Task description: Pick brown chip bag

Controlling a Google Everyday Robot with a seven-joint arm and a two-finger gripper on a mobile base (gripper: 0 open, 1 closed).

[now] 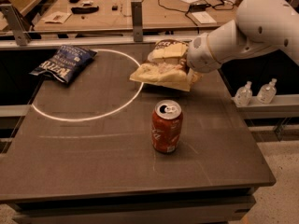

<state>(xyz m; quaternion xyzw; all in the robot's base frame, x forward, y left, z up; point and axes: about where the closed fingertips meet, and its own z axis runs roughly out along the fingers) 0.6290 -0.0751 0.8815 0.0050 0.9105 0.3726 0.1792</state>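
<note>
The brown chip bag, dark on top and cream-yellow below, lies tilted on the dark table, right of the middle near the far edge. My gripper comes in from the right on the white arm and is closing on the bag's right end. The wrist and the bag hide most of the fingers.
A red soda can stands upright in front of the bag. A dark blue chip bag lies at the far left. A white circle is marked on the table. Two small bottles stand on a ledge to the right. A cluttered bench lies behind.
</note>
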